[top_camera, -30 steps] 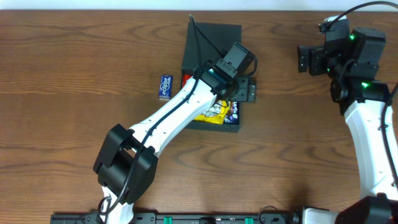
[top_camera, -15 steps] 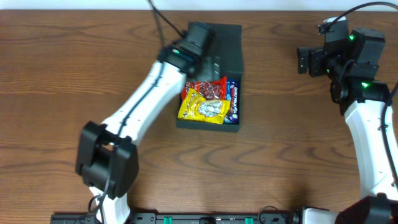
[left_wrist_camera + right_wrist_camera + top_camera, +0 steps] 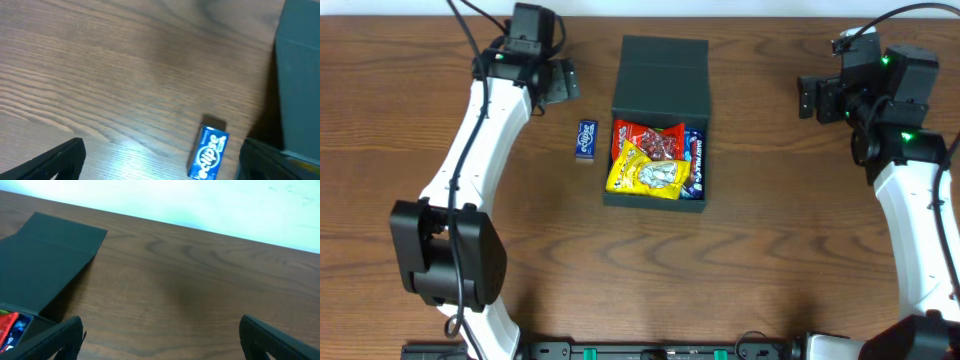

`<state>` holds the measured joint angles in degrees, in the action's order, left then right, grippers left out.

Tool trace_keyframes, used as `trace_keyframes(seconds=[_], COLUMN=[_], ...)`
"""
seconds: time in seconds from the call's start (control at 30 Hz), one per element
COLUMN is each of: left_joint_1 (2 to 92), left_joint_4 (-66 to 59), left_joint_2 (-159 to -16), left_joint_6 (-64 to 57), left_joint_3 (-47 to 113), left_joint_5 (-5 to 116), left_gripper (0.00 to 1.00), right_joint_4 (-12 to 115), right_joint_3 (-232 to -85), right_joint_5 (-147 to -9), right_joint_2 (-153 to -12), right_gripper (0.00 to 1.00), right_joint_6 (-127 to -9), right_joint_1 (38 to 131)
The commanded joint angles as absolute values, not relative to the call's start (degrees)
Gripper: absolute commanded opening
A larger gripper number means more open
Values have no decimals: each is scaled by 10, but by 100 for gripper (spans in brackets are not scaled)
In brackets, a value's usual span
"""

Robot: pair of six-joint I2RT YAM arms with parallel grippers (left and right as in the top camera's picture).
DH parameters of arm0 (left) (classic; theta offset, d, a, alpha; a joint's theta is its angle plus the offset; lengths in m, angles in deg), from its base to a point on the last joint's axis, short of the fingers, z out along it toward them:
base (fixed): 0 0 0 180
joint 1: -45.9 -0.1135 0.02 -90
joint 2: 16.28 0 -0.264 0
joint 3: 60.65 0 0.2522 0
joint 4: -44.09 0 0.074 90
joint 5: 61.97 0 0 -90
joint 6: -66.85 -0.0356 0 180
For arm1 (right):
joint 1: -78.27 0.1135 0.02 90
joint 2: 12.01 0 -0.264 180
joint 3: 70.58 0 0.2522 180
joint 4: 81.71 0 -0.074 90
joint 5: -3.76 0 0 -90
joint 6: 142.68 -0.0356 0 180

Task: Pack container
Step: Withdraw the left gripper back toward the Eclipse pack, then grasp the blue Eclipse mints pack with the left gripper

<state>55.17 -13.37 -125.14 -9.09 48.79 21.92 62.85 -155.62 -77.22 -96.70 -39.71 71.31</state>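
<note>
Overhead and wrist views of a two-arm packing station on a wooden table [image 3: 770, 250]. The container [image 3: 660, 72], a dark green-black box, lies with its hinged lid folded back flat on the table, which leaves the tray exposed from above for loading. The tray holds a yellow packet [image 3: 645, 175], a red packet [image 3: 655, 140] and a dark blue packet [image 3: 695, 160] along one wall; the three nearly cover the floor of the tray. The left gripper [image 3: 565, 82] hovers above the table with its jaws spread as wide as they go and nothing between them. In its wrist view the blue Eclipse gum pack [image 3: 208, 152] lies flat on the wood, ahead of the tool and nearer its right finger, with the container's dark wall just beyond that finger. The pack is outside the container and close beside it, apart from the wall. By judgement this is the item next to be packed, and the wide jaws suit an approach from above. The pack is thin and lies flat, so a grasp would likely have to close across its narrow sides, close to the tabletop. The right gripper [image 3: 807, 97] is likewise fully spread and empty, held well apart from the box; the folded-back lid lies ahead of it, on its left finger's side. Parked there, it leaves the space over the tray free for the other arm
</note>
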Motion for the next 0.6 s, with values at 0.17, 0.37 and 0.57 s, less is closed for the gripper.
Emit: trace_keyframes(seconds=[0.17, 0.37, 0.57], left_joint_1=[553, 567, 591], left_joint_4=[-75, -19, 41], left_joint_2=[-1258, -1258, -1261], left_joint_6=[-187, -196, -219], left_joint_3=[357, 296, 262], left_joint_5=[326, 326, 324], left_gripper=[94, 93, 91], right_joint_4=[628, 628, 628], right_joint_3=[-1556, -1556, -1556], right_joint_5=[-770, -770, -770], right_joint_2=[-960, -960, -960], right_gripper=[99, 99, 99], right_joint_6=[-405, -405, -428], right_joint_1=[709, 709, 709])
